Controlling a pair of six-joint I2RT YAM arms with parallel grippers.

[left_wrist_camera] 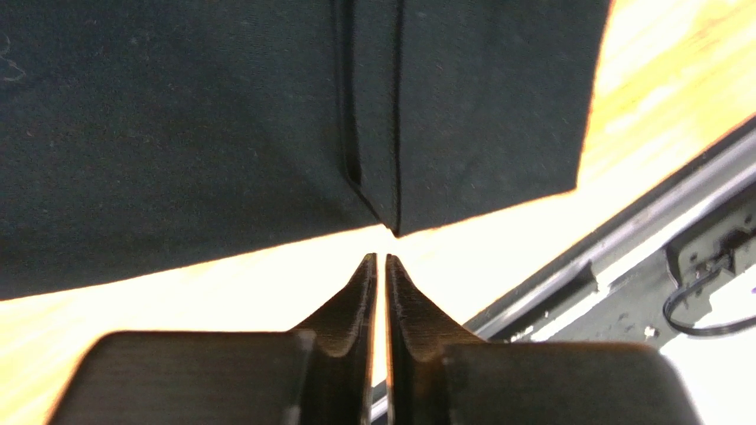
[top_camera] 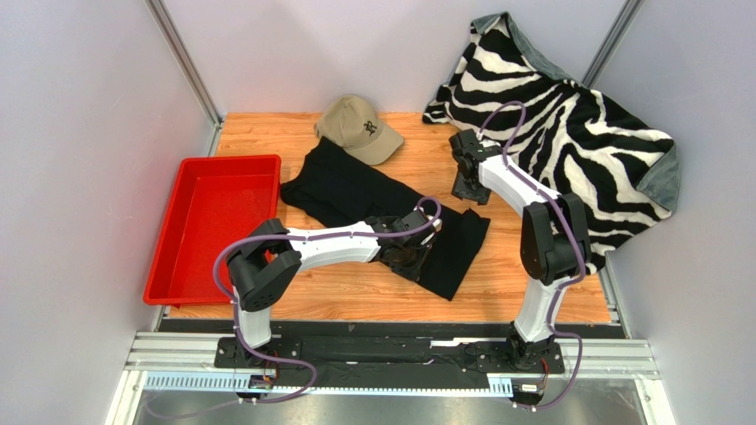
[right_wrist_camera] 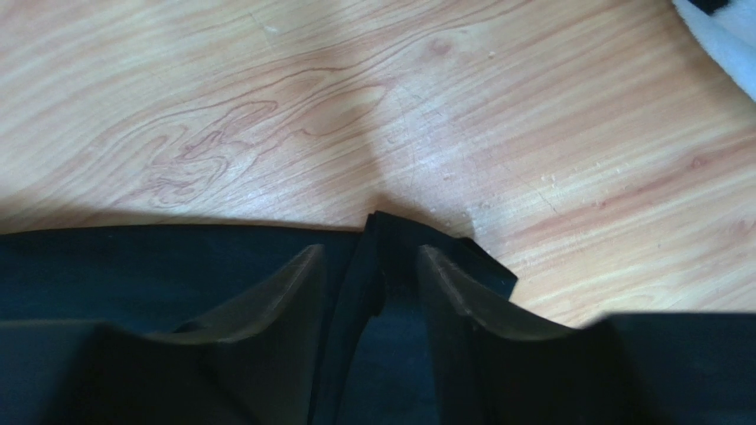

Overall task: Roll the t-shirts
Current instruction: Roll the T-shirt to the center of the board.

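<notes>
Top external view: black t-shirt (top_camera: 373, 199) lies flat on the counter (top_camera: 504, 312), folded into a strip ready for rolling, left gripper (left_wrist_camera: 381, 266) nearly closed and empty at its near edge, right gripper (right_wrist_camera: 373, 266) apart, straddling its far-corner fold.

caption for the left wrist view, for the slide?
Left gripper, fingers nearly shut and holding nothing, hovers just off the folded edge of the black t-shirt on the wooden table.
</notes>
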